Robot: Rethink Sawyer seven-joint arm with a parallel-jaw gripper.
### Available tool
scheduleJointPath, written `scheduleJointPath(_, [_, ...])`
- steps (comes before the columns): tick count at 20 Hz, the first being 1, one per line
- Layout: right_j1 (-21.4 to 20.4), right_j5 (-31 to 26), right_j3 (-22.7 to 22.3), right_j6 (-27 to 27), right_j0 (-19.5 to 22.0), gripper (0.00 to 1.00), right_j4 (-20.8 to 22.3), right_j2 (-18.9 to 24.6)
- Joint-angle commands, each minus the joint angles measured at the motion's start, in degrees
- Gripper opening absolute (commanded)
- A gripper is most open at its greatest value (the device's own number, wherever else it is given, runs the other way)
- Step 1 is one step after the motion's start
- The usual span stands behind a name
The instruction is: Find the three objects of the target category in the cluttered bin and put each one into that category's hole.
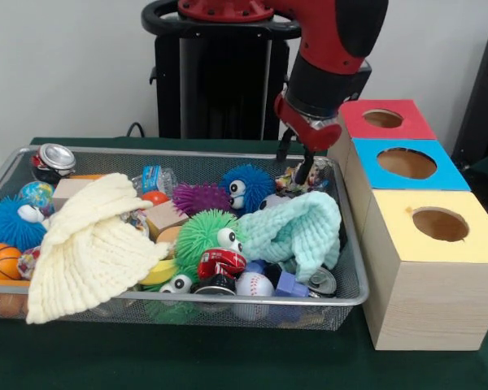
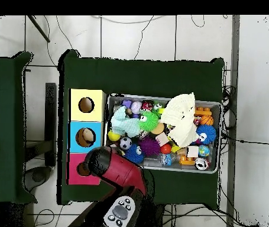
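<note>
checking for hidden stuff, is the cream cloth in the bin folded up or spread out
Spread out. The cream cloth lies loosely open across the left half of the bin, its lower edge draped over the front rim.

A green cloth (image 1: pixel 228 357) covers the table (white tiled floor (image 2: pixel 255 88) around it).

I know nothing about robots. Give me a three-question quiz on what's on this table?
1. True or false: the gripper hangs over the bin's end nearest the boxes.
2. Which box lies nearest the robot's base: A yellow box, B blue box, C red box?
3. Fill in: the cloth beside the green spiky ball, on the boxes' side, is ____.

Key: 1 true; 2 C; 3 mint green.
</note>
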State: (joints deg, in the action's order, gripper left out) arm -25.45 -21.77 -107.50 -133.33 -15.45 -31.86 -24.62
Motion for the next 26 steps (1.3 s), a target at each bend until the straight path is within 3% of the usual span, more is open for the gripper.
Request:
scheduleJointPath(1, [-1.6, -17.5, 11.4, -15.8, -1.5, 1.00, 1.2, -4.8])
scheduleJointPath(6, [0.7, -17.1, 15.7, -12.9, 0.7, 1.00, 0.7, -4.5])
scheduleJointPath(17, [7.7, -8.5, 23.5, -9.8, 5.6, 1.00, -0.3, -0.9])
scheduleJointPath(23, [8.6, -15.9, 30.3, -9.0, 7.0, 1.00, 1.6, -2.7])
scheduleJointPath(26, [9.2, -15.9, 31.4, -9.2, 7.3, 1.00, 1.7, -2.5])
